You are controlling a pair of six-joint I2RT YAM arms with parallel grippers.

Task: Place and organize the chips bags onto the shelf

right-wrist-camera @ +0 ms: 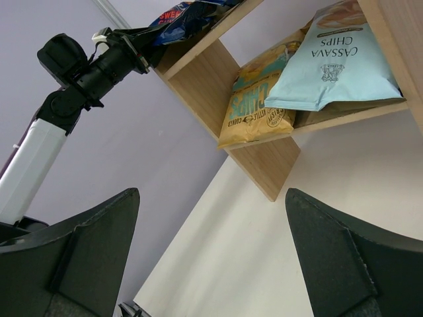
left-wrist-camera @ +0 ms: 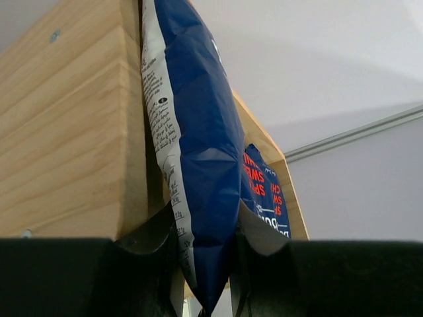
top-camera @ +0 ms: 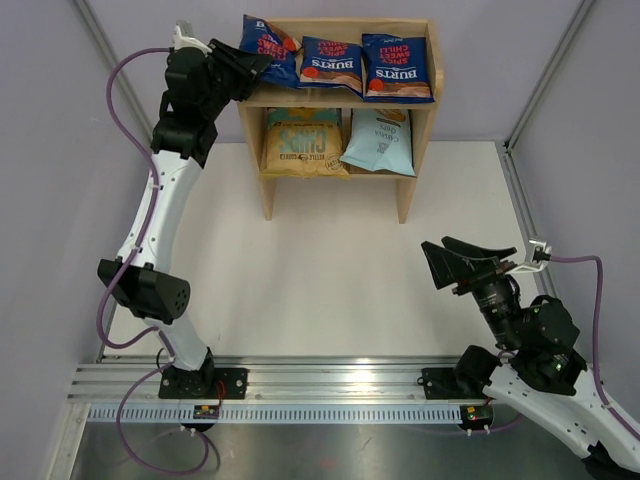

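- Since the left gripper (left-wrist-camera: pixel 205 267) is clamped on the bottom seam of the leftmost Burts bag (left-wrist-camera: pixel 198 152), the step in hand looks like seating that bag on the top tier of the shelf (left-wrist-camera: pixel 73 132) before letting go.
- To do it well, I judge that the bag should be eased toward the right of the overhead frame, away from the wooden side panel. It should be laid back at the same tilt as its neighbours.
- The jaws should part only once the bag's weight rests on the board, since crinkly foil is likely to slide.
- In the overhead view this bag sits skewed at the upper left of the shelf, its lower left corner in the gripper. It is just beside the middle Burts bag (top-camera: pixel 331 65), and the right Burts bag (top-camera: pixel 398 68) lies beyond that.
- In the left wrist view the bag rises from the bottom centre of the frame, straight up between the two fingers, with the side panel close by its left face.
- On the lower tier, the tan-and-teal Chips bag (top-camera: pixel 303 148) and the pale blue Cassava Chips bag (top-camera: pixel 380 140) lie side by side.
- The right gripper (top-camera: pixel 450 262) hangs at the lower right of the overhead view, jaws wide apart and empty, well apart from the shelf.
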